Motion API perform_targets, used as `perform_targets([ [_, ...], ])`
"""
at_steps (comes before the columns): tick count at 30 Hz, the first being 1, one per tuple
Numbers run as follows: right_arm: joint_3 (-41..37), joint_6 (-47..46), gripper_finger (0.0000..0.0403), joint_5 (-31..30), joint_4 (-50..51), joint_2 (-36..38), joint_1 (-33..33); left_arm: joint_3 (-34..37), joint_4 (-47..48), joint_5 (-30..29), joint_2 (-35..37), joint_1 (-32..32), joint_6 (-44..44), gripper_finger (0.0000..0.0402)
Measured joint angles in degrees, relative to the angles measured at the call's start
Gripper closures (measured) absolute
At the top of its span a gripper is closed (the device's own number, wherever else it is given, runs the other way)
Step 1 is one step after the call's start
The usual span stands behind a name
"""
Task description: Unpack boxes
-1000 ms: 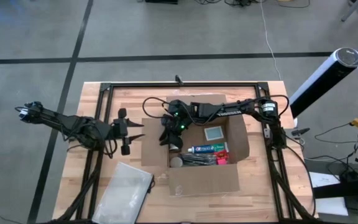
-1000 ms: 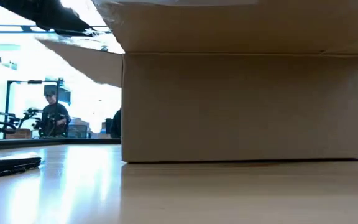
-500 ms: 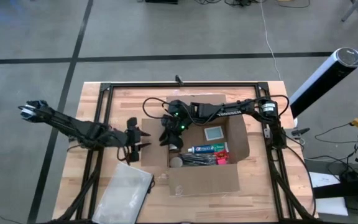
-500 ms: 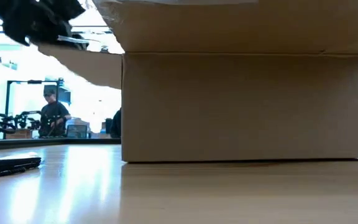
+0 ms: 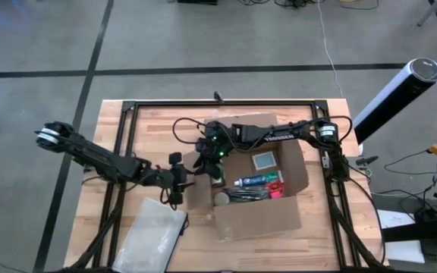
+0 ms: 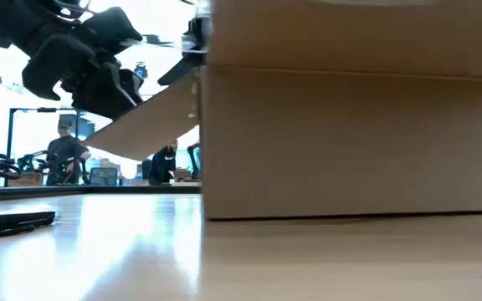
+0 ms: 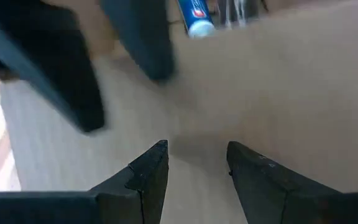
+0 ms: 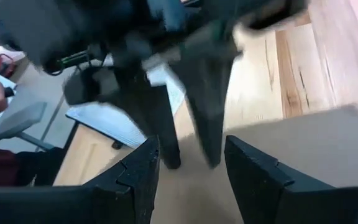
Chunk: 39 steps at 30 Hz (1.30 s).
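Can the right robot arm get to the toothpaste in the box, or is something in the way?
Probably yes. The box is open on top, and the toothpaste lies uncovered inside. The right gripper hangs over the box's left edge, close by. The left gripper is at the left flap, outside the box.

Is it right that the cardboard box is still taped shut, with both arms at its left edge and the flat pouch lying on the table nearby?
Not quite. The high view shows the cardboard box open, items visible inside. The rest holds: left gripper and right gripper are at its left edge, and the pouch lies on the table.
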<state>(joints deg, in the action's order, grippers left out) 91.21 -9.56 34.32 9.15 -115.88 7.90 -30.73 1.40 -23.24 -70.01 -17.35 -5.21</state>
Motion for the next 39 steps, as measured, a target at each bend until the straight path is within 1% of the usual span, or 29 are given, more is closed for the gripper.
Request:
perform_targets([
  [3,2.18,1.79,0.0238,0.13,4.09,0.78,0.01,-0.01,-1.62,0.14,-0.97,0.05,0.56,0.0246],
  [5,3.8,3.91,0.024,0.1,9.65,1.75,0.01,-0.01,-1.16,0.15,-0.57,0.07,0.54,0.0246],
  [10,7.67,11.71,0.0249,0.06,20.53,5.39,-0.25,0.01,0.01,0.11,2.99,0.09,1.11,0.0246],
  [14,7.13,14.89,0.026,-0.05,20.91,9.39,-1.25,0.01,1.67,0.06,8.66,0.09,3.31,0.0246],
  [19,3.74,15.0,0.0275,-0.51,20.65,15.42,-1.74,0.03,4.63,0.52,17.9,0.09,5.01,0.0246],
  [23,-1.94,11.77,0.0283,-5.0,17.33,20.8,-2.9,0.03,7.07,1.85,24.96,0.03,6.23,0.0246],
  [31,-22.73,4.5,0.0281,-8.48,-2.76,33.77,-6.19,0.08,9.44,5.16,34.02,-0.07,9.23,0.0246],
  [34,-30.41,1.16,0.0279,-15.0,-10.77,38.13,-7.55,0.51,8.94,7.14,35.76,-0.06,10.7,0.0246],
  [37,-36.3,-0.03,0.0281,-19.43,-14.13,42.11,-8.41,1.46,6.79,10.95,37.51,0.0,13.47,0.0246],
  [39,-39.2,-0.29,0.0284,-23.15,-14.51,44.41,-8.54,2.3,4.4,11.59,38.95,0.0,14.48,0.0246],
])
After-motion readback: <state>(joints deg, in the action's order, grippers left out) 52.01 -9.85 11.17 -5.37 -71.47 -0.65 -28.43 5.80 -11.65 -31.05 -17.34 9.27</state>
